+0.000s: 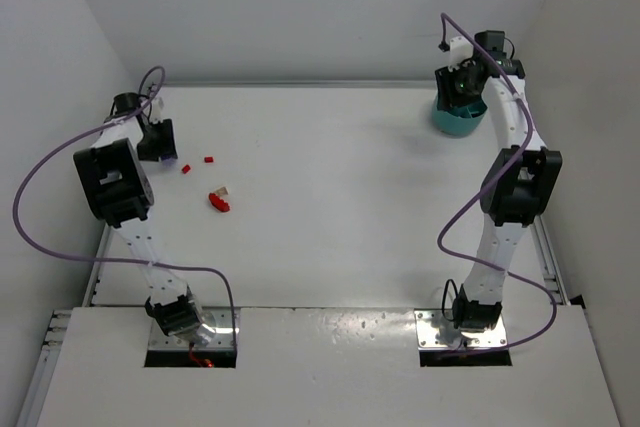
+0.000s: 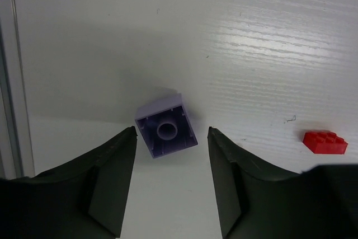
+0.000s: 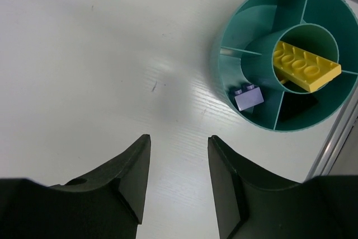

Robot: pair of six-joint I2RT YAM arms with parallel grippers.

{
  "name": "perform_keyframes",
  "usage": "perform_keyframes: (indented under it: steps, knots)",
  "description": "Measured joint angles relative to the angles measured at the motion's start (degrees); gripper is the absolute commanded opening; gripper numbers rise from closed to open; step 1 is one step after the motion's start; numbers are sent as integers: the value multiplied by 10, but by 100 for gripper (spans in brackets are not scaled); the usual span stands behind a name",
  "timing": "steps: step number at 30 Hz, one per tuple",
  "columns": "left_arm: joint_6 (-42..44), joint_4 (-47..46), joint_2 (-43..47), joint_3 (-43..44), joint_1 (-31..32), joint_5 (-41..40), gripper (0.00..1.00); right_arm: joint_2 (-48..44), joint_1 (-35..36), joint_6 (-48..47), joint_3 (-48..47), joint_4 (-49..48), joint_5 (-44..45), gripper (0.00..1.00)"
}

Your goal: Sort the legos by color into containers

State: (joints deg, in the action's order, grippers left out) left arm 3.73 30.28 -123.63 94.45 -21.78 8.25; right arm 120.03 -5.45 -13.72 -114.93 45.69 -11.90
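**A:** Where's the left tool (image 2: 171,134)?

**B:** At the far left of the worktop (image 1: 330,197), jaws spread and holding nothing. An upturned lilac brick (image 2: 166,127) lies on the worktop just beyond its fingertips, in line with the gap and clear of both.

**A:** Any others nearby?

**B:** A red brick (image 2: 325,142) lies to the right of it. Another red piece (image 1: 218,202) sits nearer, with a whitish brick (image 1: 226,190) just beside it.

**A:** And the right tool (image 3: 179,138)?

**B:** It's open and empty too, by the teal tub (image 3: 224,82) at the far right. A yellow brick (image 3: 306,66) lies in the tub's centre compartment, and a second lilac brick (image 3: 249,97) in an outer one.
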Motion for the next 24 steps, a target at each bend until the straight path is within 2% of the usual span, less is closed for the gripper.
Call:
perform_keyframes:
  steps: [4,8,11,15,17,21,24]
  knots:
    - [-3,-5,-15,3,8,-10,48,0,0,3,0,0,-5,46]
    - [-4,-10,-19,5,11,-13,27,0,0,8,0,1,-19,46]
    - [2,-11,-19,5,11,-2,18,0,3,18,0,9,-41,46]
    - [20,-25,-4,-19,11,42,17,-4,13,51,13,19,-107,53]
    - [39,-27,33,-62,13,83,17,-11,24,81,33,23,-156,58]
    - [79,-27,175,-158,38,183,17,-21,68,159,93,1,-267,60]
    - [102,-29,307,-194,110,231,17,-23,110,225,148,-31,-337,60]
